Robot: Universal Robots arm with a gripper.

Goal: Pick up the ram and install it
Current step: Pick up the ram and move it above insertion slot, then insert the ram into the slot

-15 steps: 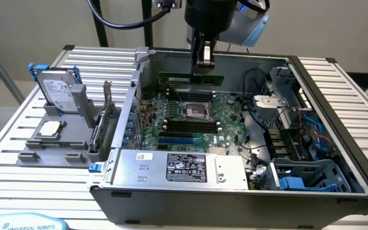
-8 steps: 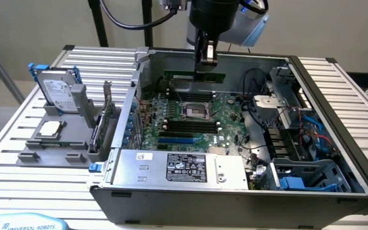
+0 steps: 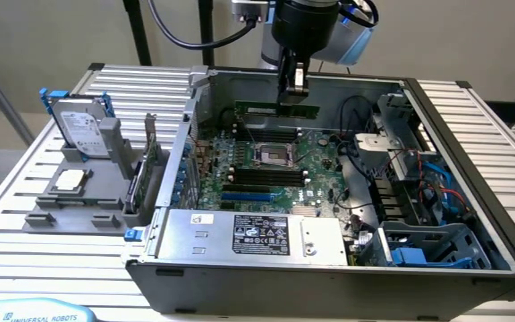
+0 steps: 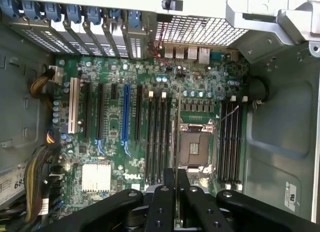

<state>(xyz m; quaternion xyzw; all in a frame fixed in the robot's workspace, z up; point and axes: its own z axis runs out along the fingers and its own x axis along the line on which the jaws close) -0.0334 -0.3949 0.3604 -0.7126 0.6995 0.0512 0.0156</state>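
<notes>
Silver slats make up the table (image 3: 472, 127), and a big open computer case (image 3: 329, 288) sits on it. Closest is the grey power box (image 3: 249, 235). Behind it lies the green board (image 3: 316, 168), with a square socket (image 3: 271, 154) and rows of black slots (image 3: 262, 176).

Farthest back, the gripper (image 3: 295, 94) hangs over the board. Its fingers (image 4: 165, 197) are pinched almost shut on the ram (image 3: 262, 107), a long thin green stick, and hold it near its middle. The ram looks to be up in the air, not in any slot yet.

I think a few things could go wrong. If the stick is not right over a slot, it may hit the slot's edge. If it is tilted, one end could go in and the other could stay up. A hard push could then bend the board or make the ram slip in the pinch.
</notes>
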